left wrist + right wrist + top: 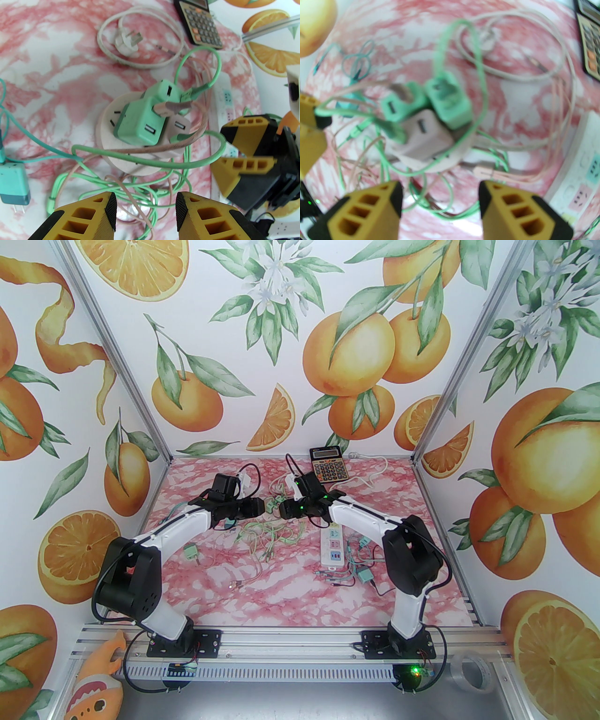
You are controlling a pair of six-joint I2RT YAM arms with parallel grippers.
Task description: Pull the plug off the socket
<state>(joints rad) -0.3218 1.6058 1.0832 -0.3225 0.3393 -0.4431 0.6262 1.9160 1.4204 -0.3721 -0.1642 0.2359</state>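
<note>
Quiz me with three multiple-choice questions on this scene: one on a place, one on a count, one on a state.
1. Where on the table is the calculator? A near edge; B far edge; C centre.
2. How many adapters sit in the round socket? A one; B five; C three.
3. The left end effector is: A open, empty; B shut tight, empty; C shut on an adapter.
Answers: B, it lies at the top of the overhead view; C, two green and one pink; A, its jaws stand apart with nothing between.
</note>
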